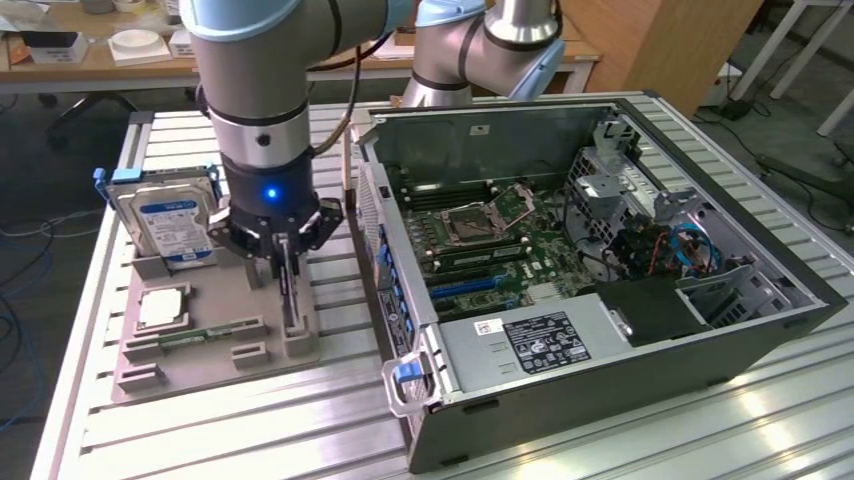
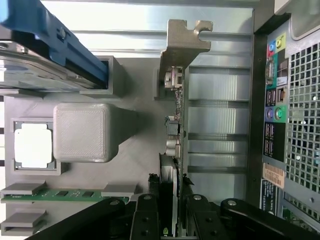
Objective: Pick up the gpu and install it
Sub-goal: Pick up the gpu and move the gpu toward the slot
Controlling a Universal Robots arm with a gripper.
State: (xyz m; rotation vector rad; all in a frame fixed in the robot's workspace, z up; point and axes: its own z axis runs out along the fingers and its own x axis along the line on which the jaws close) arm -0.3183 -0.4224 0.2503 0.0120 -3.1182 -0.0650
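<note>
Now: end effector clamped on the gpu at the fixture

Down over the grey fixture (image 1: 200, 372), the end effector (image 1: 287, 288) has its two dark fingers (image 2: 145, 216) pressed against either face of the gpu (image 1: 290, 312), so it is closed on the card. The gpu stands on its long edge in a slot of the fixture, upright, near the fixture side that faces the computer case (image 1: 747, 330). In the wrist view the gpu (image 2: 177, 125) shows edge-on, a thin green board running away from the end effector (image 2: 172, 220), with its silver end bracket (image 2: 182, 40) at the far end.

Beside it on the same fixture, toward the exterior view's left, sit a blue-labelled hard drive (image 1: 167, 220) standing in its holder, a square processor chip (image 1: 160, 307) lying flat, and a narrow green memory stick (image 1: 207, 335). The case lies open on the tabletop (image 1: 240, 430) at the exterior view's right, just beside the fixture, its motherboard (image 1: 494, 240) exposed.
</note>
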